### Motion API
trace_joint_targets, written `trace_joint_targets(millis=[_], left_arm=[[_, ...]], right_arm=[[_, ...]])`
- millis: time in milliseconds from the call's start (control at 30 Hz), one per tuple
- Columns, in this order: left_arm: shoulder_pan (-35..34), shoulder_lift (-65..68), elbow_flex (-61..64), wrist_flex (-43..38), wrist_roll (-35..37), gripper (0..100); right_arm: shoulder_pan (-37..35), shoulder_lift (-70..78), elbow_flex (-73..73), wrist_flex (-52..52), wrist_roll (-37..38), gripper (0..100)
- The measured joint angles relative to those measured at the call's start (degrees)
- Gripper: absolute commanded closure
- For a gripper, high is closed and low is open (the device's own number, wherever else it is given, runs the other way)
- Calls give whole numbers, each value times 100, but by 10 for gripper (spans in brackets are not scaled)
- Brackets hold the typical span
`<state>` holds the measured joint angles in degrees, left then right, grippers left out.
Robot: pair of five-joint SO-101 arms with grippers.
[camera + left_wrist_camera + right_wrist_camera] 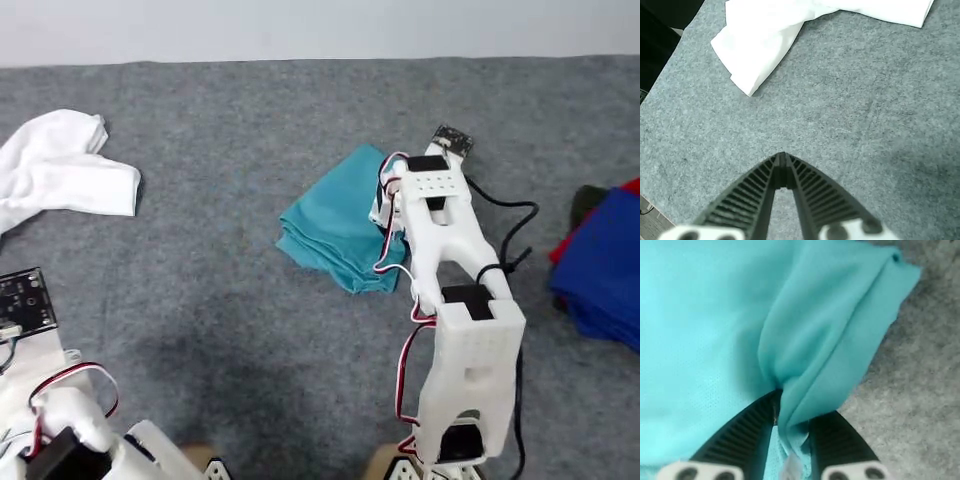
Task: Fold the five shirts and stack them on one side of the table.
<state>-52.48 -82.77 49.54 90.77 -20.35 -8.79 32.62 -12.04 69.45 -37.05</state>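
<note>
A folded teal shirt (335,225) lies in the middle of the grey table. My right gripper (790,412) is shut on a fold of the teal shirt (805,340) at its right edge; in the high view the right arm (440,215) stands over that edge. A crumpled white shirt (60,170) lies at the far left, and the left wrist view shows the white shirt (775,35) ahead of my left gripper (785,172), which is shut and holds nothing. The left arm (60,420) sits at the near left corner. Blue and red shirts (605,255) are stacked at the right edge.
Grey felt (220,330) covers the table. A dark garment (588,200) peeks from behind the stack at the right. Open felt lies between the white shirt and the teal one.
</note>
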Motion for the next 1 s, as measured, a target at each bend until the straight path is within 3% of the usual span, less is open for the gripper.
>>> trace_joint_targets(millis=[300, 1000], left_arm=[[0, 0, 0, 0, 0, 996], [0, 0, 0, 0, 0, 996]], right_arm=[[97, 9, -1090, 1073, 35, 989], [2040, 9, -3516, 2725, 1609, 989]])
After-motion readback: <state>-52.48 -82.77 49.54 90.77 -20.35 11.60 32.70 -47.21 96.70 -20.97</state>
